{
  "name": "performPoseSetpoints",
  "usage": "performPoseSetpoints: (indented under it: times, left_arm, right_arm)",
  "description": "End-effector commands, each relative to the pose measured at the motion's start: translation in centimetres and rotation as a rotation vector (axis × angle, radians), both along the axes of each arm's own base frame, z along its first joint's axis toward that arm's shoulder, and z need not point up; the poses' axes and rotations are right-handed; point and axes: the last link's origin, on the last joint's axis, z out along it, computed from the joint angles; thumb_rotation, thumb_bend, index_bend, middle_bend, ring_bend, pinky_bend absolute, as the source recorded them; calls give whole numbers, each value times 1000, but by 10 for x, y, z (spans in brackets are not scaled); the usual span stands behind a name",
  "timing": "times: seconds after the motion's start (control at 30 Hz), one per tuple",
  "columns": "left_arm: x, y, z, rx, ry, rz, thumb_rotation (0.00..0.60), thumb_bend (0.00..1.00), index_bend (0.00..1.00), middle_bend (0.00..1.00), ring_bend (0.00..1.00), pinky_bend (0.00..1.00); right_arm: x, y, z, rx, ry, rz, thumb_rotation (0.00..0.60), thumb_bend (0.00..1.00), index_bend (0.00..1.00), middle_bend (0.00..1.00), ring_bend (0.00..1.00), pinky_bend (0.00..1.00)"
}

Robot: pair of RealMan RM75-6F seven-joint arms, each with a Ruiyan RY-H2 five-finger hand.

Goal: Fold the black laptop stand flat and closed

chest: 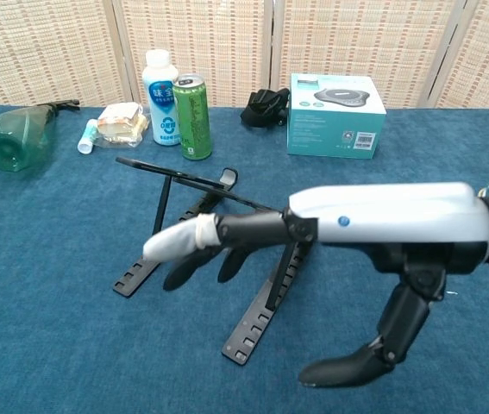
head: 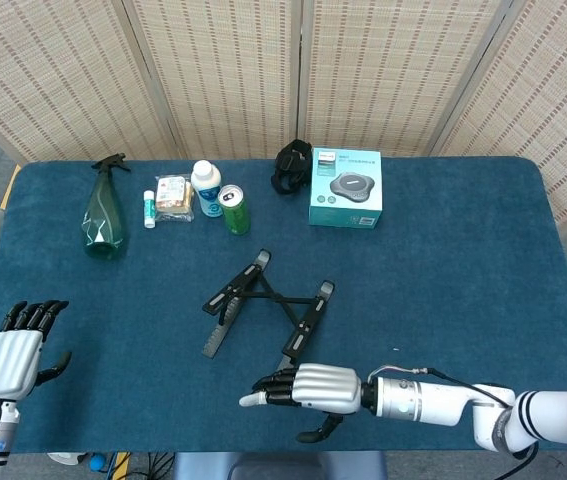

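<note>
While spread flat, right robot hand (head: 303, 387) before laptop stand (head: 263, 312).

This looks like a robot test room or lab. A bench (head: 463, 260) covered in blue felt stands before woven folding screens (head: 223, 75), and props line its far side: a green spray bottle (head: 102, 212), a drink can (head: 234, 209), a white bottle (head: 206, 187) and a boxed device (head: 345, 187).

Matt black laptop stand (head: 264, 310) on napped blue cloth table cover (head: 463, 260).
</note>
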Motion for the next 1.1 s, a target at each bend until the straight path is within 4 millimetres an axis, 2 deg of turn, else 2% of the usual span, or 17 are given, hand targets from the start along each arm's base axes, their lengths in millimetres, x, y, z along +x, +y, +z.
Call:
performPoseSetpoints:
  times: [0.03,0.3,0.43,0.57,0.73,0.87,1.1]
  left_arm:
    - [0,0,0,-1,0,0,600,242,160,164,151,71]
    - [-1,1,-1,-6,-1,-2,600,242,160,165,151,71]
    - [0,1,-1,-8,0,-4,600,242,160,164,151,72]
    - [-1,0,0,-5,0,-1,600,242,160,165,151,71]
    - [-2,-1,0,-4,-1,1,600,242,160,164,151,71]
    - [-2,-1,1,-2,-1,-1,600,242,160,165,151,72]
    - [-4,-2,3,1,-1,4,600,242,160,164,151,71]
  right_arm:
    - [-1,1,-9,23,26,9,600,256,0,158,96,194]
    - [1,-2,-27,44,67,10,600,256,0,158,87,194]
    - [0,-6,-43,59,112,9,600,256,0,155,76,184]
    - [0,-9,-56,66,138,2,600,256,0,139,53,134]
    - [1,-20,-70,47,163,-22,600,249,0,74,3,8]
    - [3,-29,-81,31,178,-49,600,221,0,11,0,0]
    - [9,-44,-85,-20,132,-86,600,206,0,0,0,0]
